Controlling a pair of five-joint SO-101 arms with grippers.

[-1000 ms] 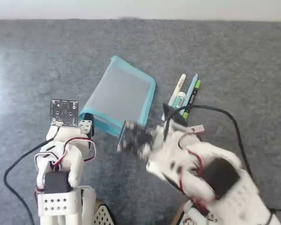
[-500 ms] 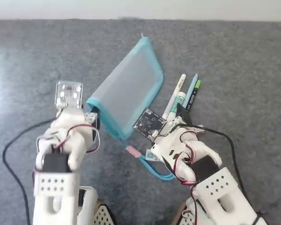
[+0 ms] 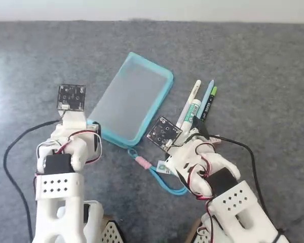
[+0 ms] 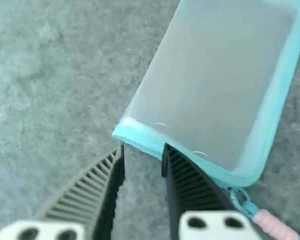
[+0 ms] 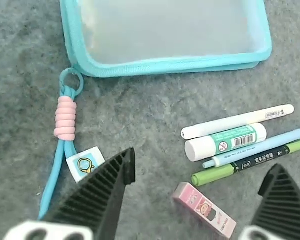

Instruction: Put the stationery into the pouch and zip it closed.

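Note:
The teal-edged translucent pouch (image 3: pixel 131 98) lies flat on the grey mat, its blue strap with pink beads (image 3: pixel 144 163) trailing toward the arms. My left gripper (image 4: pixel 143 150) stands partly open at the pouch's near corner (image 4: pixel 140 141), and mat shows between its fingers. My right gripper (image 5: pixel 202 162) hangs wide open above the stationery: a white pen (image 5: pixel 237 121), a glue stick (image 5: pixel 225 141), a blue pen (image 5: pixel 257 147), a green marker (image 5: pixel 247 162) and a pink eraser (image 5: pixel 202 210). Right of the pouch lie the pens (image 3: pixel 197 98).
A small printed tag (image 5: pixel 85 165) hangs on the strap near the right gripper's one finger. Cables (image 3: pixel 243 136) run from both arms over the mat. Bare mat (image 3: pixel 253 61) spreads beyond the pouch and to both sides.
The pouch, tipped up half a second ago, now lies flat, and the left gripper has drawn back slightly. The right arm swung over the pens earlier and is still moving slowly.

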